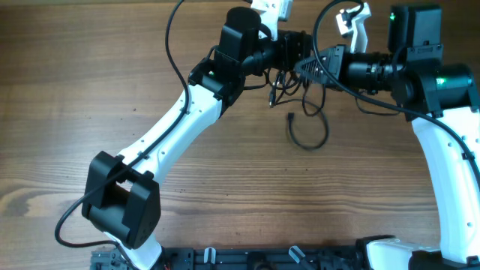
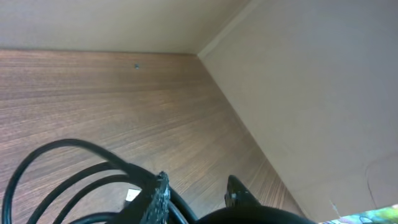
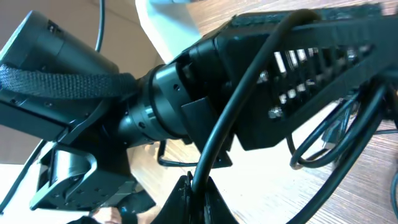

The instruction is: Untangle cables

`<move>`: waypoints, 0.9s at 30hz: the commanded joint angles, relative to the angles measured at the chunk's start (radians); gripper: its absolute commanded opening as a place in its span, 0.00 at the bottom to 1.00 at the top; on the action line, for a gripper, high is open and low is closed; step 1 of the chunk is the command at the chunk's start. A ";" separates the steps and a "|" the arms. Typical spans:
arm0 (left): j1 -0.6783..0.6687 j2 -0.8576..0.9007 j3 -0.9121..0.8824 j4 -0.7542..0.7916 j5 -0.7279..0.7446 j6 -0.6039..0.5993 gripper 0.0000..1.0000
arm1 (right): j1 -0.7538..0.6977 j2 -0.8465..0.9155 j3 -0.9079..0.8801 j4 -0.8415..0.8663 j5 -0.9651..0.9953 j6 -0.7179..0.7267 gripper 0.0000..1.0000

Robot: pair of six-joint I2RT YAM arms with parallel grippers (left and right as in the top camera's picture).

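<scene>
Two grippers meet tip to tip: the right gripper is clenched on one strand of the cables, probably anchoring it so the loops hang and trail below both fingertips, while the grip of the left gripper, directly opposite, cannot be told.

Matt brown counter, its wood grain fine and even. Hanging above it are thin black cables with a smooth, faintly shiny sheath. Beside the cables, the left arm has glossy white plastic shells and matt black housings. A coarse woven black strap wraps one housing.
</scene>
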 commanded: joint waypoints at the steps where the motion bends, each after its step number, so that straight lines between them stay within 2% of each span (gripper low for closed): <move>1: 0.018 0.030 0.004 -0.018 -0.082 -0.074 0.29 | 0.016 -0.025 0.024 -0.011 -0.003 0.014 0.04; 4: 0.018 0.030 0.004 -0.054 -0.010 -0.074 0.23 | 0.016 -0.024 0.024 -0.009 0.063 0.013 0.07; 6: 0.018 0.030 0.004 -0.070 0.082 -0.077 0.04 | 0.024 -0.020 0.024 -0.010 0.117 0.010 0.25; 7: 0.018 0.030 0.004 -0.070 0.119 -0.078 0.04 | 0.027 -0.018 0.024 -0.010 0.132 0.009 0.27; 8: 0.018 0.030 0.004 -0.069 0.158 -0.101 0.04 | 0.029 -0.018 0.024 -0.007 0.140 -0.010 0.34; 11: 0.021 0.030 0.004 -0.069 0.224 -0.129 0.04 | 0.029 -0.018 0.024 -0.010 0.265 -0.041 0.65; 13: 0.032 0.030 0.004 -0.070 0.271 -0.129 0.04 | 0.029 -0.018 0.024 -0.016 0.387 -0.039 0.72; 15: 0.051 0.030 0.004 -0.089 0.313 -0.128 0.04 | 0.018 -0.018 0.024 -0.017 0.486 -0.037 0.73; 17: 0.073 0.030 0.004 -0.116 0.337 -0.120 0.04 | -0.007 -0.016 0.024 -0.017 0.501 -0.050 0.73; 22: 0.144 0.030 0.004 -0.122 0.565 -0.074 0.04 | -0.031 0.017 0.024 -0.048 0.495 -0.224 0.72; 24: 0.174 0.030 0.004 -0.118 0.661 -0.064 0.04 | -0.031 0.050 0.024 -0.052 0.444 -0.317 0.72; 27: 0.202 0.030 0.004 -0.119 0.752 -0.064 0.04 | -0.031 0.098 0.024 -0.045 0.266 -0.432 0.70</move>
